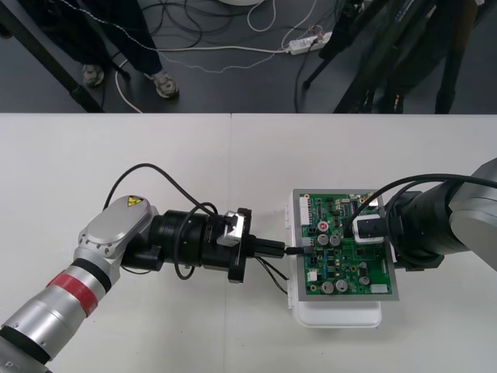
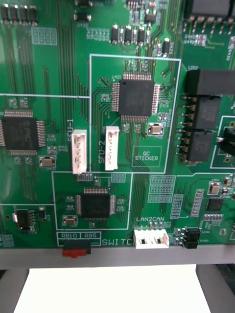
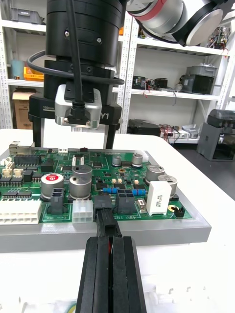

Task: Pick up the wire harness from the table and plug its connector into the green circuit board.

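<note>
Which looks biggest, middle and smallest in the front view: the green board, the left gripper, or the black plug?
1. green board
2. left gripper
3. black plug, tiny, pinched in that gripper

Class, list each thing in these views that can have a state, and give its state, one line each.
Left gripper: shut on the harness plug.
Harness plug: held at a black socket on the circuit board's edge; seated or not, cannot tell.
Right gripper: open, beside the circuit board.
Circuit board: flat on its white base.
</note>
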Controlling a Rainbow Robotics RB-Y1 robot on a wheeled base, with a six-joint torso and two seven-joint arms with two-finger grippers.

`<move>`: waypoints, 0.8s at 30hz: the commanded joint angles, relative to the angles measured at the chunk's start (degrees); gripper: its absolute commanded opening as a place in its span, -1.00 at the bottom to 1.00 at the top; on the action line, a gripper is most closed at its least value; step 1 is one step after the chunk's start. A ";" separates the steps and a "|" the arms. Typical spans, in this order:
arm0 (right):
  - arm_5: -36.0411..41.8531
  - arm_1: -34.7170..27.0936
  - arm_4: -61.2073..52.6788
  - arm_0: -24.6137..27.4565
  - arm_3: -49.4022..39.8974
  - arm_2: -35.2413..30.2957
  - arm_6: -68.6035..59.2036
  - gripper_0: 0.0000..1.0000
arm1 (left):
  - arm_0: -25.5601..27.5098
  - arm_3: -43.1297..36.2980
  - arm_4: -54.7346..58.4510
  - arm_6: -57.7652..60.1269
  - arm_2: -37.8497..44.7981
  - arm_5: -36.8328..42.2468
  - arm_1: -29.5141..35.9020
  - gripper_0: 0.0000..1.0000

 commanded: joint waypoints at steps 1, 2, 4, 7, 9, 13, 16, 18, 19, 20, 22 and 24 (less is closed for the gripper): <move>-0.28 0.66 0.61 0.59 -0.53 1.03 -2.21 1.00 | 0.68 -0.51 1.05 1.50 -1.19 1.64 -1.57 -1.00; -0.28 0.66 0.70 0.59 -0.53 1.03 -2.21 1.00 | 0.68 -0.51 1.05 1.41 -1.28 1.64 -1.57 -1.00; -0.28 0.66 0.70 0.68 -0.53 1.03 -2.30 1.00 | 0.68 -0.51 1.23 1.41 -1.28 1.64 -1.57 -1.00; -0.28 0.74 0.79 0.68 -0.44 1.03 -2.21 1.00 | 0.68 -0.51 1.23 1.32 -1.19 1.73 -1.83 -1.00; -0.28 0.83 0.70 0.59 -0.44 1.03 -2.30 1.00 | 0.59 -0.51 1.14 1.32 -1.28 1.73 -1.92 -1.00; -0.28 0.92 0.96 0.59 -0.44 1.30 -2.30 1.00 | 0.59 -0.51 1.23 1.15 -1.28 2.00 -2.36 -1.00; -0.28 1.10 1.14 0.59 -0.44 1.56 -2.39 1.00 | 0.59 -0.51 1.23 0.88 -1.28 2.35 -2.54 -1.00; -0.28 1.18 1.32 0.59 -0.53 1.56 -2.48 1.00 | 0.59 -0.51 1.23 0.71 -1.28 2.61 -2.62 -1.00; -0.28 1.27 1.49 0.59 -0.44 1.56 -2.48 1.00 | 0.59 -0.51 1.23 0.62 -1.28 2.79 -2.62 -1.00; -0.28 1.27 1.49 0.59 -0.53 1.56 -2.48 1.00 | 0.59 -0.51 1.14 0.53 -1.28 2.96 -2.62 -1.00; -0.28 1.27 1.58 0.59 -0.44 1.65 -2.48 1.00 | 0.59 -0.51 1.14 0.35 -1.28 3.14 -2.54 -1.00; -0.28 1.36 1.58 0.59 -0.44 1.56 -2.48 1.00 | 0.68 -0.51 1.14 0.09 -1.28 3.31 -2.62 -1.00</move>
